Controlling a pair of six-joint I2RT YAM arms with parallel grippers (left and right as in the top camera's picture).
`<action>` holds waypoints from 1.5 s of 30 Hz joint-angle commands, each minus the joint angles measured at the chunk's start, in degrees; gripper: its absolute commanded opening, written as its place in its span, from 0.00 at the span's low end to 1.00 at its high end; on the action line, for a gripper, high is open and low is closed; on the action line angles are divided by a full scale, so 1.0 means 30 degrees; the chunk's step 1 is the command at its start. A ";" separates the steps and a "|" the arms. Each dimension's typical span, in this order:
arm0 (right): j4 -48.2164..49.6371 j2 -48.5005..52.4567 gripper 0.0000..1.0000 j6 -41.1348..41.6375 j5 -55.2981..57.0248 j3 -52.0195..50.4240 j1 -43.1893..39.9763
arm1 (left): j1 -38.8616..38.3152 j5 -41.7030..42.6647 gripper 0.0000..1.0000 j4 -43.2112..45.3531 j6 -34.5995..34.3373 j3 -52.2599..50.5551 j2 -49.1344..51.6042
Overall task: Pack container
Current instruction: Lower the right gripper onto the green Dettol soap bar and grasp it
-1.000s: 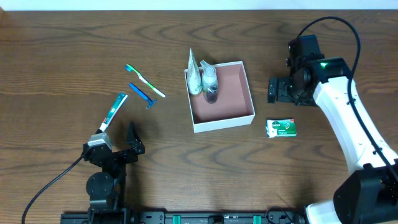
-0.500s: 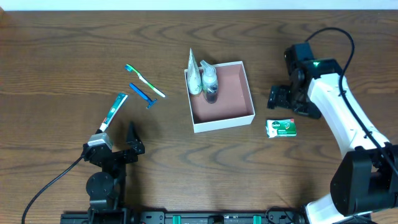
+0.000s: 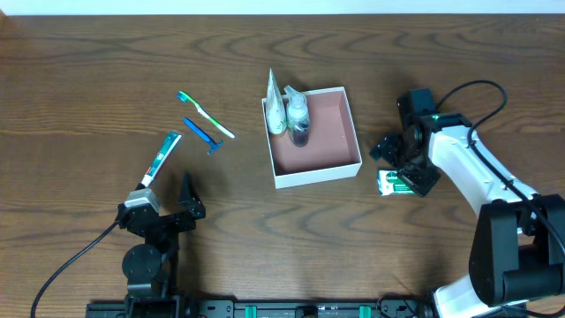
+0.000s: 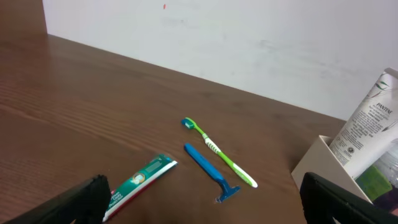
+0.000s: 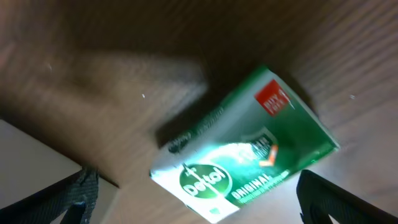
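Dark wood-grain table [image 3: 106,71], seen from overhead and from both wrists. The container [image 3: 318,175], a square white-walled box with a pink-brown floor, sits near the table's middle. A white tube [image 3: 276,106] and a small clear bottle [image 3: 298,117] lean in its far left corner. To its left, well apart, lie a green toothbrush [image 3: 205,114], a blue razor [image 3: 203,134] and a toothpaste tube [image 3: 161,157]. The left gripper [image 3: 190,201] rests near the front edge, its jaws spread wide and empty. The right gripper [image 3: 404,165] hangs over a green soap box [image 3: 399,182] lying just right of the container; its jaws stand apart, one finger on each side of the soap box, not closed on it.
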 commanded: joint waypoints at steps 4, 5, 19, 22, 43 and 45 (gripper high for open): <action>0.1377 0.0095 0.99 0.2550 0.1049 -0.0969 -0.0226 | 0.0095 -0.0299 0.98 -0.0670 0.0175 -0.0401 0.0022; 0.1603 0.0095 0.99 0.2739 0.1282 -0.1129 -0.0321 | 0.0095 -0.0306 0.98 -0.0670 0.0175 -0.0401 0.0022; 0.3322 0.0095 0.86 0.1778 0.1574 -0.3009 -0.1552 | 0.0095 -0.0306 0.98 -0.0670 0.0175 -0.0401 0.0022; 0.3541 0.0095 0.84 0.1333 0.1574 -0.3351 -0.1545 | 0.0095 -0.0299 0.98 -0.0670 0.0175 -0.0401 0.0022; 0.3927 0.0095 0.70 -0.3126 -0.0925 -0.3366 -0.1202 | 0.0095 -0.0299 0.98 -0.0670 0.0175 -0.0401 0.0022; 0.3716 0.0095 0.71 -0.2732 -0.1020 -0.3366 -0.1071 | 0.0095 -0.0306 0.98 -0.0670 0.0175 -0.0401 0.0022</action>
